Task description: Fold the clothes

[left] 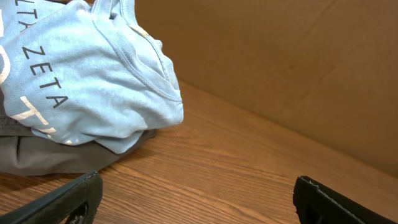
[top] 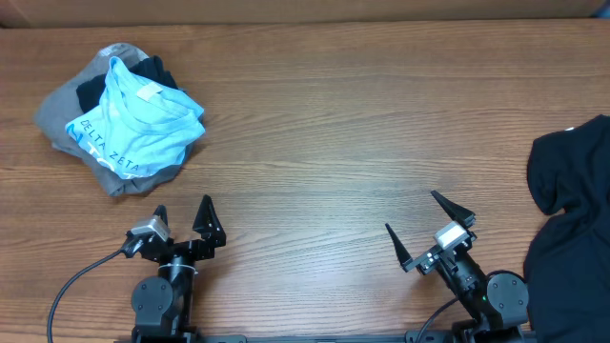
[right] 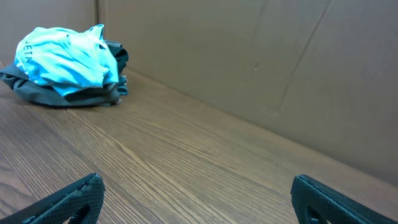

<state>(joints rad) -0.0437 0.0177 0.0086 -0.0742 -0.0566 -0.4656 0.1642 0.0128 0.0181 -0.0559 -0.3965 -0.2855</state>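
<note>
Near edge: left gripper (top: 183,210), black, two-finger, is being held with jaws spread wide and nothing between them. Its dark fingertips (left: 78,194) are being shown at the bottom corners of the left wrist view, with bare wood between. Whether the brown wood-grain table (top: 334,114) is being touched can't be told. A black cable (top: 71,286) is being run from the gripper toward the near-left edge.

Also at the near edge, right gripper (top: 412,211), same black two-finger build, is likewise being held wide apart and empty, angled toward the far left. In its wrist view only bare wood is being framed between the two fingers (right: 74,198).

To the right of it, a plain black soft garment (top: 572,210) is being seen bunched at the table's right edge, partly cut off by the frame. It is not being touched by the gripper.

Far left: the clothes pile. A crumpled light blue T-shirt (top: 143,119) with dark "DELTA ZETA" lettering is being carried on top, with its ribbed collar being shown up close in the left wrist view. A grey fabric garment (top: 114,179) is being overlain by it and is sticking out on the near side. A black piece (top: 91,90) is being partly covered at the far side of the pile. The pile is well apart from both grippers, nearer the left one.

Behind the table, a plain brown cardboard wall (left: 280,68) is being shown in both wrist views.
</note>
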